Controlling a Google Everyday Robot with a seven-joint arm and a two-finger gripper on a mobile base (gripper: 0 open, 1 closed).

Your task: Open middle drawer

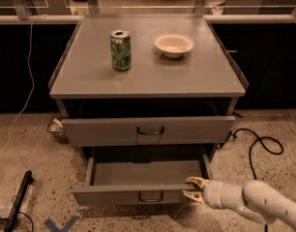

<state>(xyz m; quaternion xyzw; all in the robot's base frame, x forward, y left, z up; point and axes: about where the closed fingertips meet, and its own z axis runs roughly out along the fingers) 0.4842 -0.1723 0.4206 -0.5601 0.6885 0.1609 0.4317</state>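
Note:
The middle drawer (114, 196) is a grey metal drawer with a low flat front and a small loop handle (151, 196). It is pulled far out, and its plain grey tray interior (147, 171) shows. My gripper (190, 188) is at the right end of the drawer's front. It is open, with one pale fingertip (191, 181) over the front's top edge and the other fingertip in front of it. My white arm (254, 204) reaches in from the lower right.
Above the middle drawer is a taller, wider-fronted drawer (148, 130), slightly out. A green can (121, 50) and a white bowl (173, 44) stand on the cabinet top (206, 76). A black cable (257, 144) lies on the floor at the right, and a black rod (18, 197) at the left.

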